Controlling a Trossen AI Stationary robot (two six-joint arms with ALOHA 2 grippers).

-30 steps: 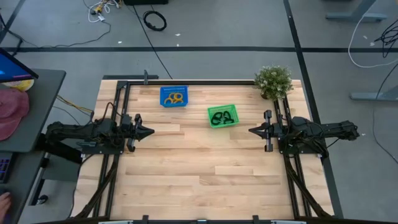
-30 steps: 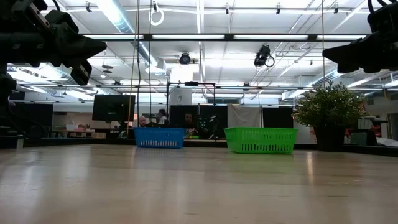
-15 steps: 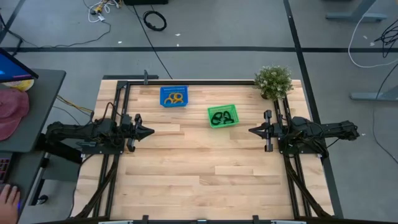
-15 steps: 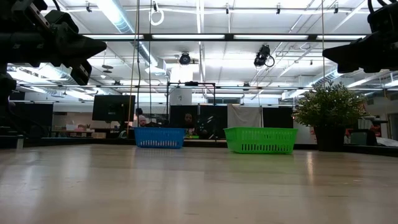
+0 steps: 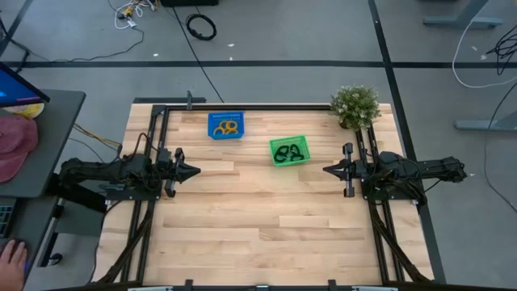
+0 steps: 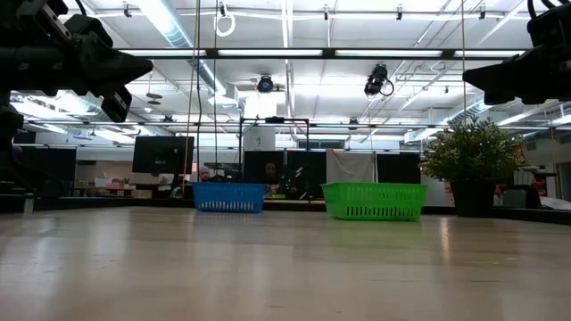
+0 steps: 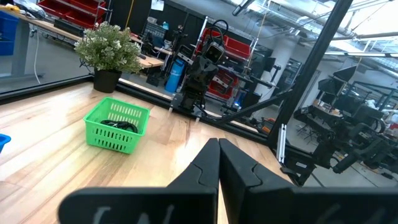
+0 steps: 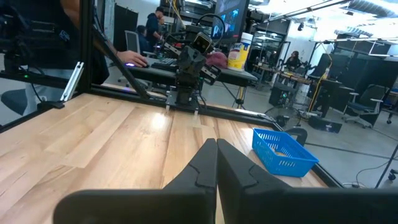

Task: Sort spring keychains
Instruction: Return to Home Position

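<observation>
Orange spring keychains [image 5: 227,127] lie inside the blue mesh basket [image 5: 212,120] near the table's far edge. Black spring keychains [image 5: 288,153] lie in the green mesh basket [image 5: 301,142] just right of it; they also show through the green basket's wall [image 7: 118,125] in the left wrist view. My left gripper [image 5: 196,170] hovers shut at the table's left side, pointing right. My right gripper [image 5: 325,170] hovers shut at the right side, pointing left. Both stay well clear of the baskets.
A potted plant [image 5: 355,106] stands at the far right corner. A dark metal frame [image 5: 258,106] runs along the far edge and down both sides. Bare wood spans the middle and near part of the table. A person's hand [image 5: 11,257] shows at a desk beyond the left edge.
</observation>
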